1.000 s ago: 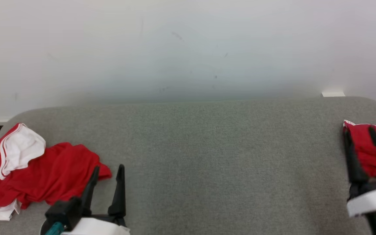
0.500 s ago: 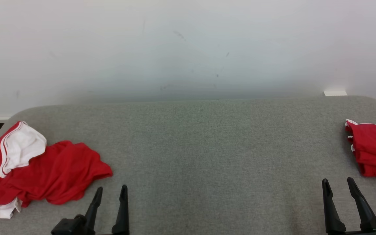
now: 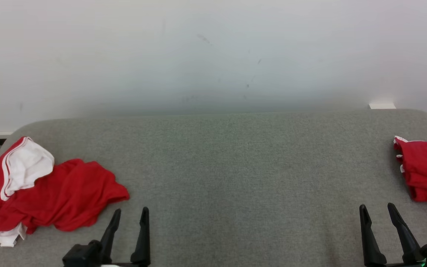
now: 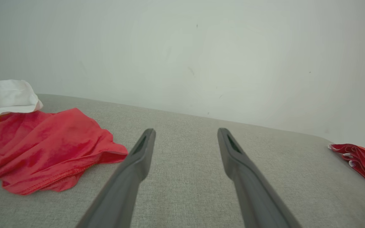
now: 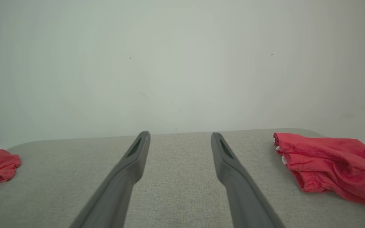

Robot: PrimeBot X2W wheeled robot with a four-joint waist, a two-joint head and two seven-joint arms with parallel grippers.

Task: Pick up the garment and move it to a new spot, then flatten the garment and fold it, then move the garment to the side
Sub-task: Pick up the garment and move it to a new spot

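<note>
My L gripper [image 3: 131, 210]: fingers apart, nothing btwn them, low at near edge of grey padded surface [image 3: 235, 167]. Crumpled red/white garment [image 3: 58, 200] just left of L tips, not touching. My R gripper [image 3: 376, 205]: fingers spread, empty, over bare surface. Second red garment [image 3: 426, 174] bunched at R edge, near R tips but clear of them. Garments well apart. Pale wall [image 3: 213, 55] behind.

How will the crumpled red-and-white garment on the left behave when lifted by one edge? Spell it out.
The red-and-white garment lies in soft folds, so it will probably hang floppy and unfurl. Its thin, rumpled fabric suggests it is light. The grey cloth surface looks textured, so dragging may bunch it rather than slide it.
</note>
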